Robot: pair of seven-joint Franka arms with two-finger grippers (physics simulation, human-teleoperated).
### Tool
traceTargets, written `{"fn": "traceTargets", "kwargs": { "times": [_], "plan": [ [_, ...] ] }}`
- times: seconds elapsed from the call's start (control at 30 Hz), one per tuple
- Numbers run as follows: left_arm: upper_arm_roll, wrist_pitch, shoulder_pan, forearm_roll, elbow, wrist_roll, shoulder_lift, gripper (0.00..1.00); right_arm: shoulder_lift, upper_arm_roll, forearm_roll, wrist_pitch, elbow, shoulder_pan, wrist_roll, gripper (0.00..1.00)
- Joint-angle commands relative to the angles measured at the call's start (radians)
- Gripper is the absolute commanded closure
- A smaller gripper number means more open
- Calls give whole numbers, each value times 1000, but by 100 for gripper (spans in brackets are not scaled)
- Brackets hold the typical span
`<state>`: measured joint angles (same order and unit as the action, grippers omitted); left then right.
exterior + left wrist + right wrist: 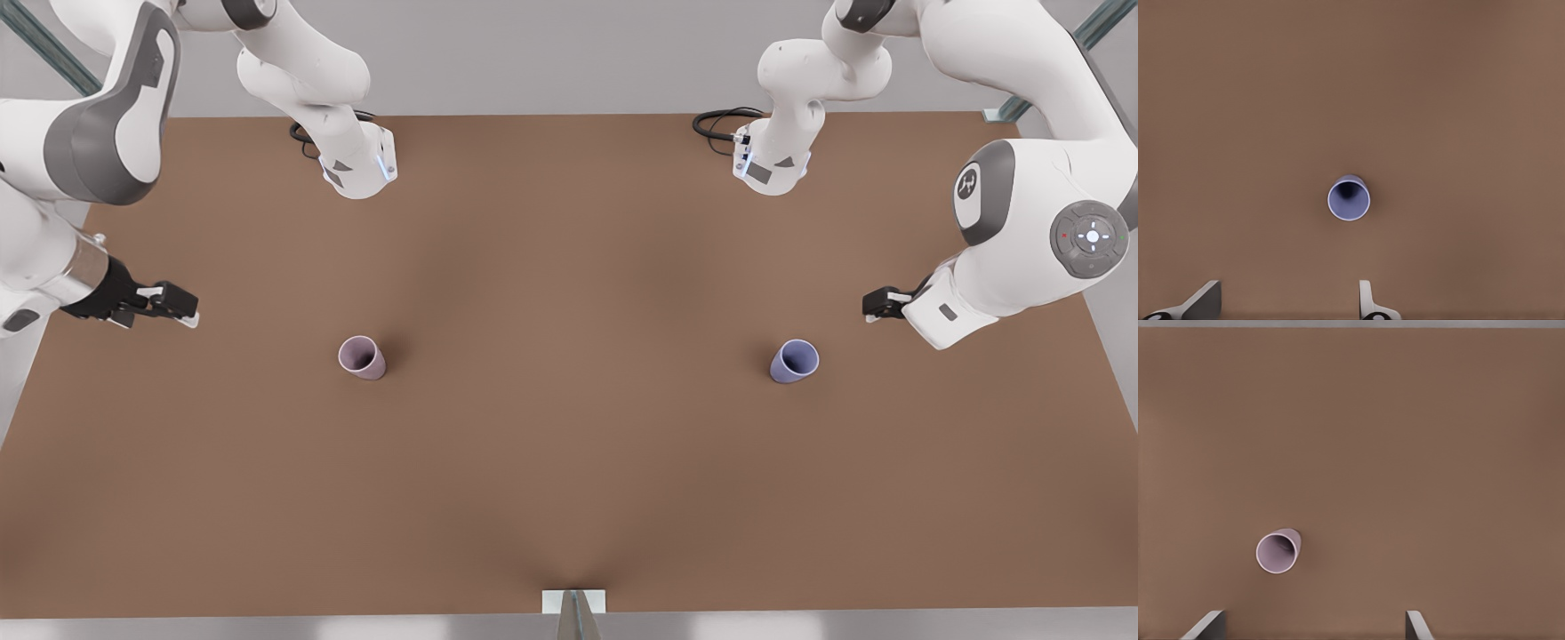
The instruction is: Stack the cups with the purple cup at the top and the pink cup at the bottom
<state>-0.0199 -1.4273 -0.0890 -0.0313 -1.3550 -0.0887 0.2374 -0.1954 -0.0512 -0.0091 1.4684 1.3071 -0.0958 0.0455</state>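
The pink cup [362, 357] stands upright on the brown table [569, 462], toward the front view's left. The purple cup [794, 361] stands upright toward the front view's right. The two are far apart. My right gripper [180, 308] hovers high at the front view's left edge, away from the pink cup [1277, 552], fingers [1207, 624] spread open and holding nothing. My left gripper [875, 305] hovers at the front view's right, a little beyond the purple cup [1349, 198], open and holding nothing, fingers [1365, 299] wide apart.
Both arm bases [356, 160] [772, 164] stand at the table's far edge, with black cables beside them. A small grey bracket [573, 604] sits at the middle of the near edge. Bare brown tabletop lies between the cups.
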Motion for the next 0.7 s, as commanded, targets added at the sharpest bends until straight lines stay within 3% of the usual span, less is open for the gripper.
{"fn": "traceTargets", "kwargs": {
  "times": [0.0,0.07,0.4,0.67],
  "plan": [
    [0,7,0,-1,0,-14,-1,0,-10,-1,0,-11,23,8,25,0],
    [1,5,0,1,0,-14,0,0,2,-2,4,21,41,7,39,0],
    [0,2,2,2,-6,-16,17,0,88,-41,21,290,465,27,51,0],
    [-2,2,2,2,-6,-16,23,0,-27,-47,18,405,518,65,57,0]
  ]
}}
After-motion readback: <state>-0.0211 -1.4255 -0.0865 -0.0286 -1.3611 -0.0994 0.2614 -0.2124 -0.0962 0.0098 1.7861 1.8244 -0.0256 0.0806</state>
